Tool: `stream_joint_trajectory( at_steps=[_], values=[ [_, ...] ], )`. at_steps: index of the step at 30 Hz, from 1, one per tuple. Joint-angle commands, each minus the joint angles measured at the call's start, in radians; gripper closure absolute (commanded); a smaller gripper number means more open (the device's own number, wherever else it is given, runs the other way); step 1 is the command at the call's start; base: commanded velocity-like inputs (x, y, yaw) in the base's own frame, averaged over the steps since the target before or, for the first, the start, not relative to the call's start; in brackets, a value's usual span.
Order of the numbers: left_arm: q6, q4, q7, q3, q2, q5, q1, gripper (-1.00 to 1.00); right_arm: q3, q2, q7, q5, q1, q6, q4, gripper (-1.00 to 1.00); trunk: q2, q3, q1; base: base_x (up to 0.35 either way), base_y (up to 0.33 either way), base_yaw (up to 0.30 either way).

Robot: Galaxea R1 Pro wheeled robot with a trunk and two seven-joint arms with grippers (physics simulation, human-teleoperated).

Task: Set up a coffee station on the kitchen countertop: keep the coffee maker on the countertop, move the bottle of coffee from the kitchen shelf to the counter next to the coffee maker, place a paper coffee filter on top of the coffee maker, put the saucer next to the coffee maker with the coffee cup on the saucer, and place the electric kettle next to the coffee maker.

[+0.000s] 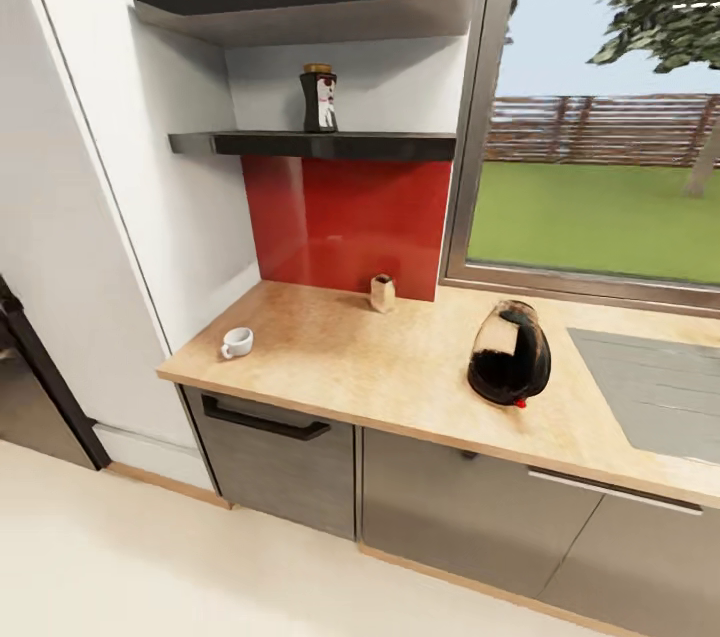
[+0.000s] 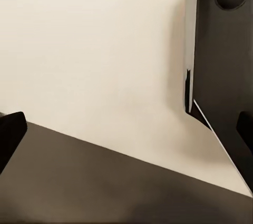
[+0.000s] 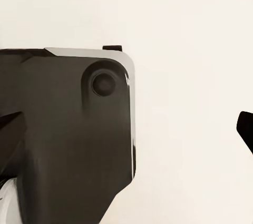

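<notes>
No readable text from where I stand.
The bottle of coffee (image 1: pixel 319 99) on the kitchen shelf (image 1: pixel 330 145) carries a white label, its print too small for me to read.

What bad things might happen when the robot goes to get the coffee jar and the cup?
1. The bottle of coffee stands high on the kitchen shelf; a clumsy reach might tip it off onto the kitchen countertop below.
2. The coffee cup sits close to the countertop's left end, so a nudge might push it over the edge.
3. The electric kettle stands near the front edge and could get bumped.
</notes>
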Motion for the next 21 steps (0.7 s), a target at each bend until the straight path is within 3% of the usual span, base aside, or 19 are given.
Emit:
stream_joint_trajectory(
  at_steps=[1, 5, 16, 21],
  values=[
    [-0.002, -0.001, 0.003, 0.009, 0.0, -0.01, 0.0, -1.0, -0.007, 0.0, -0.001, 0.009, -0.001, -0.003, 0.001, -1.0, -0.002, -0.002, 0.001, -0.001, 0.015, 0.197],
    [-0.002, -0.001, 0.002, 0.009, 0.0, -0.01, 0.0, -1.0, -0.009, 0.0, -0.001, 0.009, -0.001, -0.002, 0.001, -1.0, -0.002, -0.002, 0.001, 0.0, 0.004, 0.01],
    [-0.002, -0.001, 0.003, 0.006, 0.002, -0.011, 0.0, -1.0, -0.01, 0.001, -0.002, 0.007, -0.001, -0.003, 0.001, -1.0, -0.002, 0.003, 0.001, 0.0, 0.0, -0.222],
    [-0.002, -0.003, 0.002, 0.003, 0.005, -0.017, -0.004, -1.0, -0.009, 0.002, -0.001, 0.006, -0.001, -0.005, -0.001, -1.0, -0.002, 0.004, 0.001, 0.0, 0.0, -0.055]
  ],
)
